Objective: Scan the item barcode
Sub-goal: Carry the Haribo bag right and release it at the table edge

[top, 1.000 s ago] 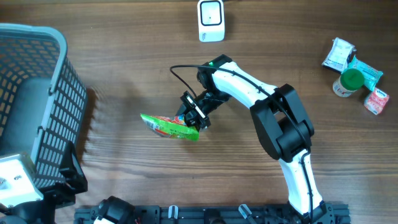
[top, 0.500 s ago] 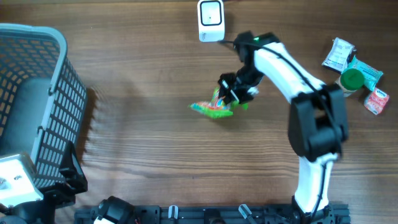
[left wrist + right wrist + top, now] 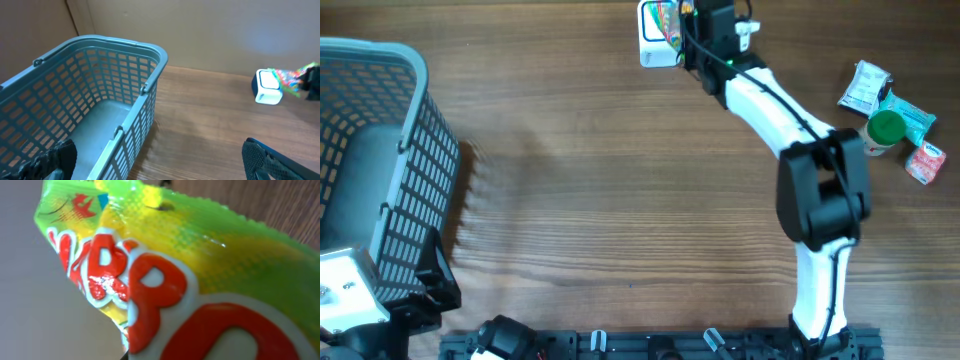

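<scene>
One packet [image 3: 667, 19] against white scanner [image 3: 651, 51]

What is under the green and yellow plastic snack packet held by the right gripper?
A white box-shaped scanner, its front window showing. The snack packet, pinched in the right gripper, covers the scanner's upper right part; whether a barcode faces it cannot be seen.

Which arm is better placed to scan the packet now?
Right. The right gripper holds the packet at the scanner; the left gripper is open and empty by the basket.
</scene>
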Available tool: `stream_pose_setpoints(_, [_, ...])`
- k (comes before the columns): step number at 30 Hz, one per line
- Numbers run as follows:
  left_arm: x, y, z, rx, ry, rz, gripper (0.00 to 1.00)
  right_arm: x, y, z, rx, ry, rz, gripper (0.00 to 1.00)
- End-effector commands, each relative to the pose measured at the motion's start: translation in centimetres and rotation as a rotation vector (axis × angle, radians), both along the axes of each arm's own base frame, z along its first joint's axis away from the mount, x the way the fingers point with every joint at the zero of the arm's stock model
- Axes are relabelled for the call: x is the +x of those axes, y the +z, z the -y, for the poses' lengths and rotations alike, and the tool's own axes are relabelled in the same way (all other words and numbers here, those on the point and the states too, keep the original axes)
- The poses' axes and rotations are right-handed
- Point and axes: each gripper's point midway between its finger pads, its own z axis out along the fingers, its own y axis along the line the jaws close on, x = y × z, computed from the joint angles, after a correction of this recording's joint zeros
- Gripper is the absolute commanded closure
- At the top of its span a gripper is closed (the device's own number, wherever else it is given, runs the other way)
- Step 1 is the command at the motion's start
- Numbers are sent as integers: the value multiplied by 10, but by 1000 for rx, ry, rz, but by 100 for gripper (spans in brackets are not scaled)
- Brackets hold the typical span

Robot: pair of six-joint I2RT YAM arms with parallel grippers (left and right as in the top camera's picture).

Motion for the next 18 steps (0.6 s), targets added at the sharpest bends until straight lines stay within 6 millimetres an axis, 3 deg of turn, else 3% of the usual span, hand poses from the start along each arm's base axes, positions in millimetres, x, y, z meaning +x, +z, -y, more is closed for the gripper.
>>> stream_pose_setpoints(1, [-1, 1, -1, 11, 4, 2, 0, 13, -3, -2, 21, -40, 56, 95])
stream_pose_setpoints(3, [-1, 1, -1, 11, 4, 2, 0, 14, 3, -3, 3, -25, 66, 95])
stream_pose_setpoints(6, [-1, 1, -1, 11, 4, 2, 0, 6, 42, 7, -73, 12, 63, 95])
stream_pose_setpoints(8, [-1, 1, -1, 11, 4, 2, 0, -14, 79, 30, -86, -11, 26, 95])
stream_pose_setpoints(10, [-1, 1, -1, 11, 4, 2, 0, -57, 128, 90, -140, -119, -49, 95])
stream_pose_setpoints(11, [-1, 1, -1, 11, 4, 2, 0, -72, 138, 114, -164, -171, -79, 95])
stream_pose_setpoints(13, [-1, 1, -1, 11, 4, 2, 0, -122, 151, 201, -235, -353, -207, 95])
stream_pose_setpoints(15, [-1, 1, -1, 11, 4, 2, 0, -182, 133, 294, -250, -533, -424, 95])
stream_pose_setpoints(17, [-1, 1, -1, 11, 4, 2, 0, -236, 111, 358, -223, -678, -612, 95])
stream_pose_setpoints(18, [-1, 1, -1, 11, 4, 2, 0, -254, 104, 378, -219, -718, -672, 95])
